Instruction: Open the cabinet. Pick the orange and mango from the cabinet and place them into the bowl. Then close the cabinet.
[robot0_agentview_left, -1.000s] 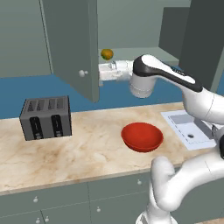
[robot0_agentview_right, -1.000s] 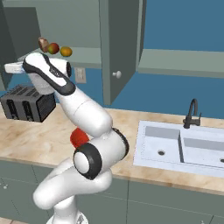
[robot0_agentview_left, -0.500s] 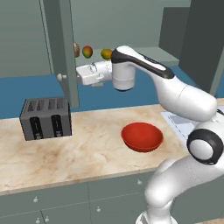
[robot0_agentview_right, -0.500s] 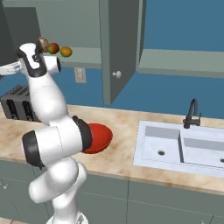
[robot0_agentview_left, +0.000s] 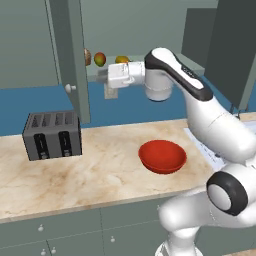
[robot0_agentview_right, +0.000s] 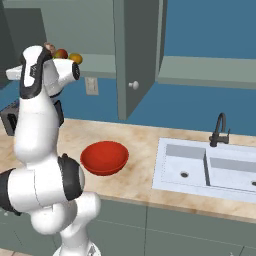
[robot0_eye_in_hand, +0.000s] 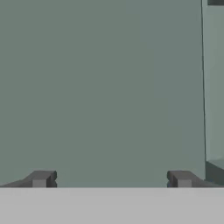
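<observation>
The cabinet (robot0_agentview_left: 67, 45) stands with both doors swung wide; the left door's knob (robot0_agentview_left: 68, 88) faces me. On its shelf lie the mango (robot0_agentview_left: 100, 59) (robot0_agentview_right: 61, 53) and, to its right, the orange (robot0_agentview_left: 121, 59) (robot0_agentview_right: 75, 58). My gripper (robot0_agentview_left: 103, 77) (robot0_eye_in_hand: 111, 179) hovers just below the shelf's front edge, under the mango. It points left at the left door and is open, with nothing between its fingers. Flat grey-green cabinet surface lies ahead in the hand view. The red bowl (robot0_agentview_left: 162, 156) (robot0_agentview_right: 104, 157) rests on the counter below.
A brownish round item (robot0_agentview_left: 87, 56) sits left of the mango. A toaster (robot0_agentview_left: 52, 135) stands on the counter at left. The sink (robot0_agentview_right: 215, 165) with its faucet (robot0_agentview_right: 220, 130) is at right. The right door (robot0_agentview_right: 137, 55) juts out over the counter.
The left door has swung further open to the left. My hand followed it left, then came back slightly right and up, free of the door.
</observation>
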